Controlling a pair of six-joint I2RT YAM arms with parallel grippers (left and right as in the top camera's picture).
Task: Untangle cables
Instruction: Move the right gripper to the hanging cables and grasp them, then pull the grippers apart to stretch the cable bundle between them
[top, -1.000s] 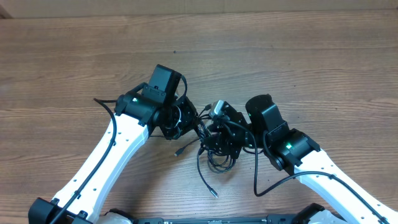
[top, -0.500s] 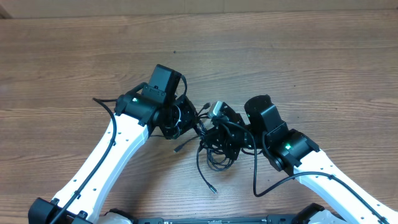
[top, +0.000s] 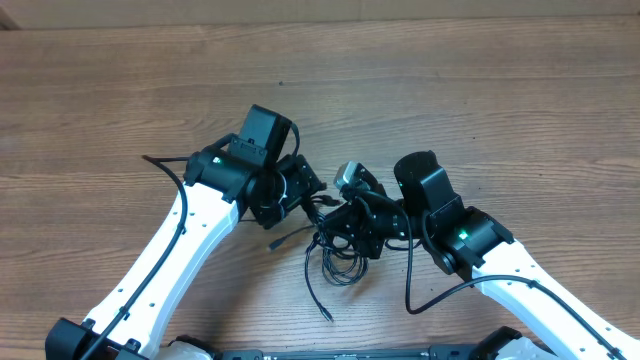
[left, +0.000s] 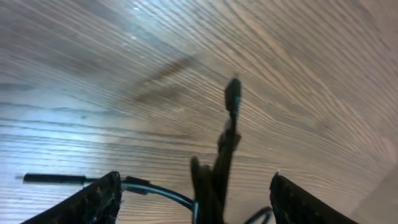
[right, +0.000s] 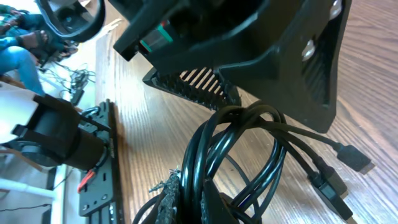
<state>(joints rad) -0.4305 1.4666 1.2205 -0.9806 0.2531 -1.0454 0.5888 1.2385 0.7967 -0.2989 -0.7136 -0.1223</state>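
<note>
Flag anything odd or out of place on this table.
Only the cables stand out: they sit knotted in a bundle between the left gripper and the right gripper, with one loose end trailing toward the near edge. Nothing looks spilled or broken.

A wood-grain table (top: 500, 110) is seen across the overhead view, its far edge met by a pale strip (top: 320, 8) at 12 o'clock. A small dark speck (top: 280, 83) is seen on it towards 11 o'clock. In the right wrist view, blue cloth (right: 15, 46) is glimpsed at 10 o'clock, too blurred to be identified.
</note>
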